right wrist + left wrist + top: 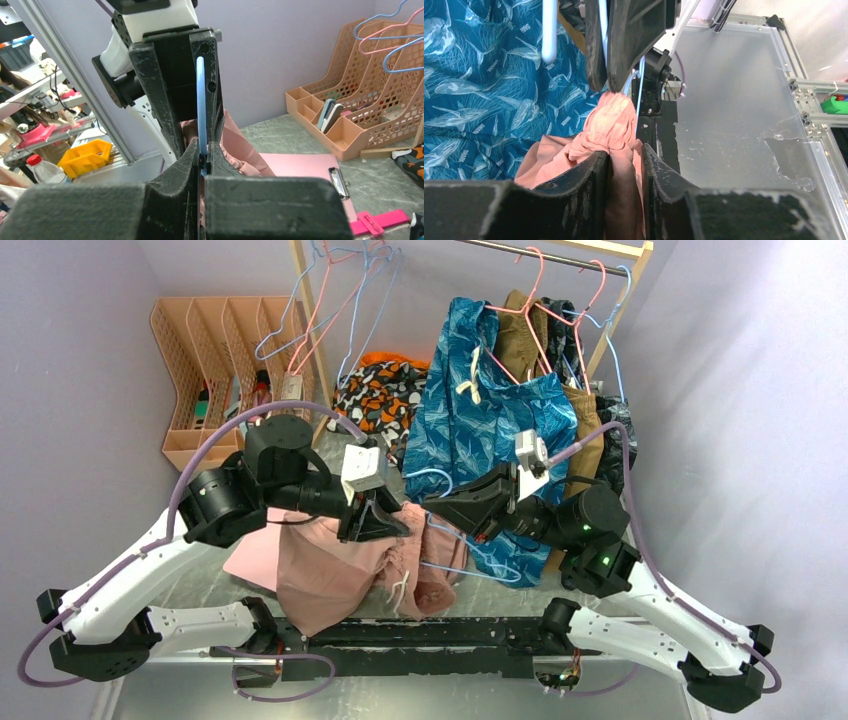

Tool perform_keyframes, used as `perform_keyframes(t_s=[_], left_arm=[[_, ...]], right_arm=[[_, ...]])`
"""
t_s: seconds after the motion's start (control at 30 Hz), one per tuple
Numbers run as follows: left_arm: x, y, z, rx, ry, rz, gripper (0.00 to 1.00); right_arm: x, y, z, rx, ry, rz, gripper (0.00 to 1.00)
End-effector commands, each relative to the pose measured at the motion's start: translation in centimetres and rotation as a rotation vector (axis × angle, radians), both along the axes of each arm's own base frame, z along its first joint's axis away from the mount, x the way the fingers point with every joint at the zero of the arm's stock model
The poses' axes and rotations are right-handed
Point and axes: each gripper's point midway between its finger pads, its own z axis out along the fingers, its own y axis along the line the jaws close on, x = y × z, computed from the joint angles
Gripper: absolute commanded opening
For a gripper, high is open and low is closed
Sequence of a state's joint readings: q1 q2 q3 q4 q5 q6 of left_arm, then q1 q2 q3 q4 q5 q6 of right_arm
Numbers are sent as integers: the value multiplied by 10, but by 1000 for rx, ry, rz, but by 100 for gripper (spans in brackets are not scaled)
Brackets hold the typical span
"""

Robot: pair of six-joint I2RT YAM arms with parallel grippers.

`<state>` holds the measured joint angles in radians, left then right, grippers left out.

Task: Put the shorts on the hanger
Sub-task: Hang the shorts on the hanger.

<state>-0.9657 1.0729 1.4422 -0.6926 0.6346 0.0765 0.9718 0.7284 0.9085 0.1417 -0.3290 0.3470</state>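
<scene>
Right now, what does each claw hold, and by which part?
Left claw: the shorts, bunched fabric by the waistband. Right claw: the hanger, by its thin wire.

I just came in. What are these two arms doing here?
The right gripper is shut on the wire of the blue hanger. The left gripper pinches the pink shorts right beside it. Most of the shorts hang down onto the table; they do not look hung yet.

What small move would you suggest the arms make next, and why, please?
Probably, with the left gripper, draw its fold of the shorts a little further over the hanger, since the right gripper has its jaws clamped on the wire and most fabric sits bunched beneath them.
</scene>
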Motion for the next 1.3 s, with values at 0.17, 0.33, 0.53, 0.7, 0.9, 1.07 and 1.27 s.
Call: perform_keyframes(t_s=[0.17,0.33,0.53,0.7,0.9,1.07,1.27], left_arm=[[-9,-13,19,-96,-4,-78,39],[-7,-16,8,-68,15,-77,45],[-9,-21,-4,-40,58,-108,39],[-10,-26,-7,-44,77,-126,10],[-5,-23,-3,-64,53,-80,7],[9,-10,8,-126,-29,50,7],[34,22,14,-193,-130,291,7]], right_arm=[[-1,-1,10,69,-31,6,0],[-7,-1,13,92,-45,37,0],[-12,0,15,110,-53,66,0],[-16,2,16,121,-60,94,0],[-14,0,11,86,-53,73,0],[-3,-3,6,14,-5,5,41],[15,-37,28,2,100,-188,99]])
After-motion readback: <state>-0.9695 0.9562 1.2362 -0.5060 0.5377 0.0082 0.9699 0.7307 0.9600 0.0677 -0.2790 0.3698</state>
